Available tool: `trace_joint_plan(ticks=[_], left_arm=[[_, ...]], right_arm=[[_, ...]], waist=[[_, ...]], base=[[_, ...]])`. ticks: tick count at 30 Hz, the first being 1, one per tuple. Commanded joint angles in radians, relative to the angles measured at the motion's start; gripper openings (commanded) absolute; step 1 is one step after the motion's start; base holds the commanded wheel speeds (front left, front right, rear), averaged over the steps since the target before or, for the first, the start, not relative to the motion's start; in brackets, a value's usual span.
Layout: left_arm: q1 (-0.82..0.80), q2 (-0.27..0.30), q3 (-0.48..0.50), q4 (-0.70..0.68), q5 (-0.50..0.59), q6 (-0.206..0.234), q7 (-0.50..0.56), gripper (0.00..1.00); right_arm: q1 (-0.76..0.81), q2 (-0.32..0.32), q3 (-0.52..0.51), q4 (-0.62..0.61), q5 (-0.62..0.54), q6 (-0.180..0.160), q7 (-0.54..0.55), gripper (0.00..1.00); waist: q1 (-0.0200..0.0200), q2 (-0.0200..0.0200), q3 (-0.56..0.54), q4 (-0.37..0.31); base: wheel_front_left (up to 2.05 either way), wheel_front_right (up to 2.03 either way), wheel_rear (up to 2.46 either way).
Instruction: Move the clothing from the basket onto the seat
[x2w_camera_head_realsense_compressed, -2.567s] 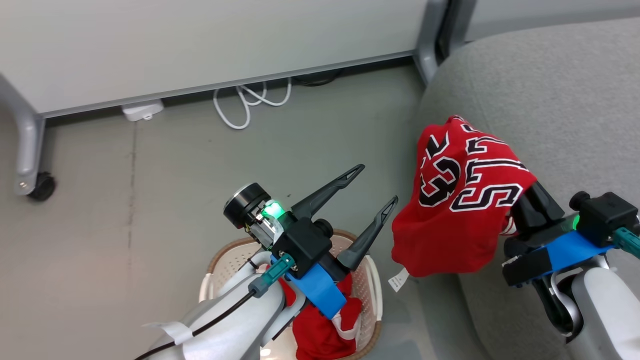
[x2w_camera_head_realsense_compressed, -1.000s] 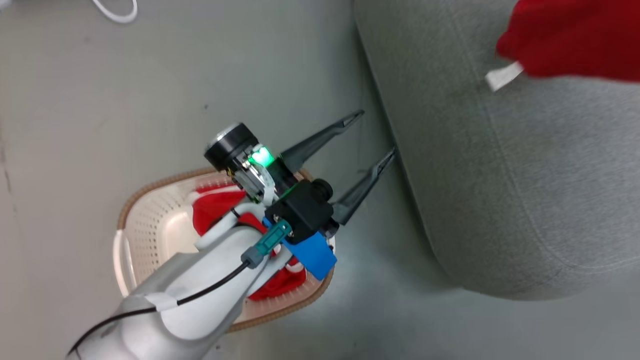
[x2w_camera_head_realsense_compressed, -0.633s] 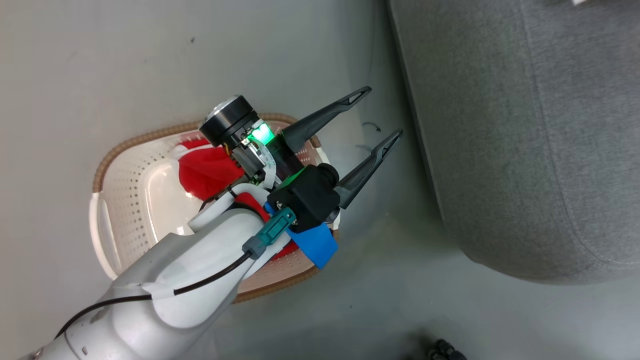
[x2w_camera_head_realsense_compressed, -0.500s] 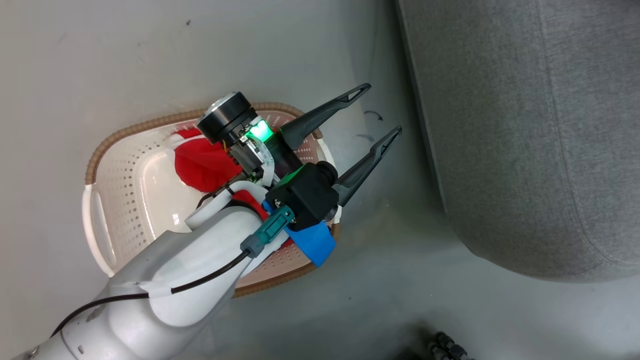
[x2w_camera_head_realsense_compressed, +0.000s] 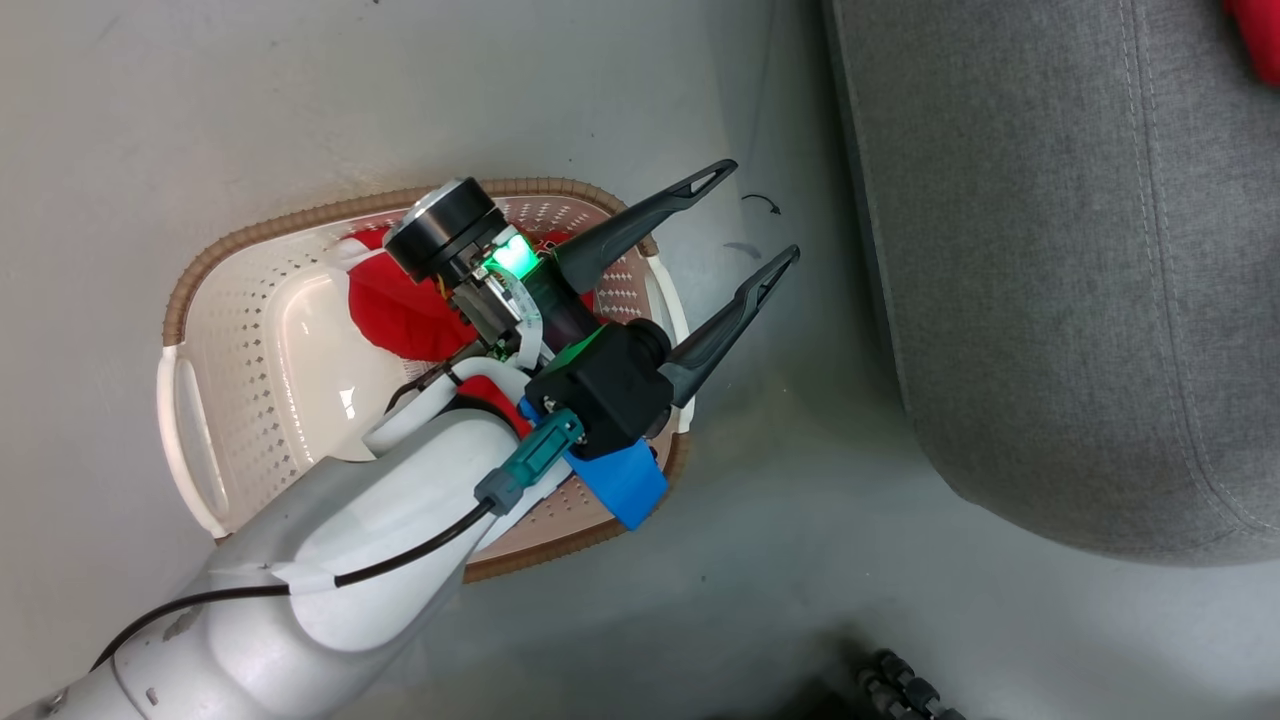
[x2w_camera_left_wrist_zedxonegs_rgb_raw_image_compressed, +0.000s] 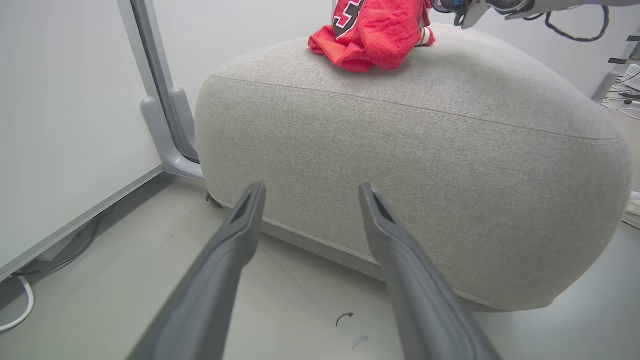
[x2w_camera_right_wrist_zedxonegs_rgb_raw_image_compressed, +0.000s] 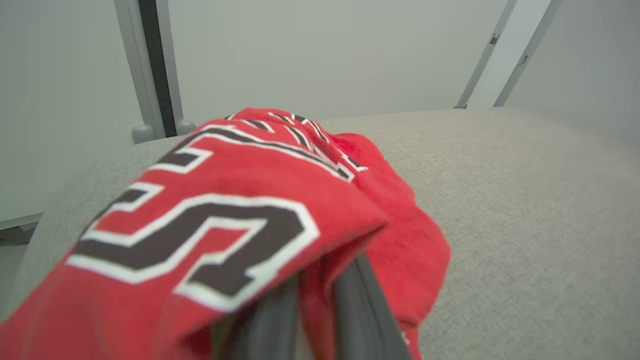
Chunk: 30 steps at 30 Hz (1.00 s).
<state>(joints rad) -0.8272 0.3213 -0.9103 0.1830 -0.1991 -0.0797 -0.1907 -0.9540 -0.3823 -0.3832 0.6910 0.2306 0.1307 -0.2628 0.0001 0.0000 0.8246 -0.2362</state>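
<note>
Right pincer (x2w_camera_right_wrist_zedxonegs_rgb_raw_image_compressed: 320, 310), clamped on a red jersey (x2w_camera_right_wrist_zedxonegs_rgb_raw_image_compressed: 225, 200), has reached the seat (x2w_camera_right_wrist_zedxonegs_rgb_raw_image_compressed: 500, 200); left pincer (x2w_camera_head_realsense_compressed: 757, 212) gapes above the basket's (x2w_camera_head_realsense_compressed: 250, 250) second jersey (x2w_camera_head_realsense_compressed: 400, 305).

Smooth grey floor (x2w_camera_head_realsense_compressed: 250, 100) meets white partition panels (x2w_camera_left_wrist_zedxonegs_rgb_raw_image_compressed: 60, 100) on grey metal legs (x2w_camera_left_wrist_zedxonegs_rgb_raw_image_compressed: 167, 145).

The red jersey (x2w_camera_right_wrist_zedxonegs_rgb_raw_image_compressed: 235, 200) bears black, white-edged lettering, one character reading like an S or 5.

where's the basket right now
In the head view the basket sits on the floor at the left, beneath the left gripper and just left of the grey seat, with a red jersey inside.
</note>
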Motion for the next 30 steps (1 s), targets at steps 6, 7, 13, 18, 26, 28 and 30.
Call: trace_joint_plan(ticks=[6,7,13,18,26,28,30], left_arm=[[-0.019,-0.004,-0.001,0.01,-0.009,0.008,-0.013,1.0],[-0.017,-0.007,-0.002,0.014,-0.01,0.009,-0.016,1.0],[0.017,-0.025,-0.003,0.045,-0.03,0.02,-0.042,1.0],[0.047,-0.037,0.007,0.072,-0.052,0.033,-0.059,1.0],[0.115,-0.06,0.04,0.099,-0.093,0.063,-0.074,1.0],[0.14,-0.062,0.056,0.102,-0.105,0.072,-0.075,1.0],[0.168,-0.066,0.083,0.092,-0.116,0.083,-0.076,1.0]], right_arm=[[0.02,0.014,-0.021,0.027,0.029,0.0,-0.003,1.0],[0.039,0.013,-0.021,0.023,0.028,0.0,-0.003,1.0],[0.163,0.022,-0.014,-0.041,0.04,0.0,-0.003,1.0],[0.271,0.019,0.008,-0.084,0.052,0.0,-0.003,1.0],[0.431,0.024,0.025,-0.178,0.102,0.0,-0.003,1.0],[0.475,0.018,0.029,-0.219,0.108,0.0,-0.003,1.0],[0.514,0.033,0.033,-0.273,0.111,0.0,-0.003,1.0]], waist=[[-0.0001,0.0,-0.027,0.003],[-0.0001,0.0,-0.037,0.004],[-0.0001,0.0,-0.118,0.005],[-0.0001,0.0,-0.198,0.009],[-0.0001,0.0,-0.324,0.034],[-0.0001,0.0,-0.36,0.047],[-0.0001,0.0,-0.392,0.061]], base=[[0.0,0.0,0.0],[0.0,0.0,0.0],[0.0,0.0,0.0],[0.0,0.0,0.0],[0.0,0.0,0.0],[0.0,0.0,0.0],[0.0,0.0,0.0]])
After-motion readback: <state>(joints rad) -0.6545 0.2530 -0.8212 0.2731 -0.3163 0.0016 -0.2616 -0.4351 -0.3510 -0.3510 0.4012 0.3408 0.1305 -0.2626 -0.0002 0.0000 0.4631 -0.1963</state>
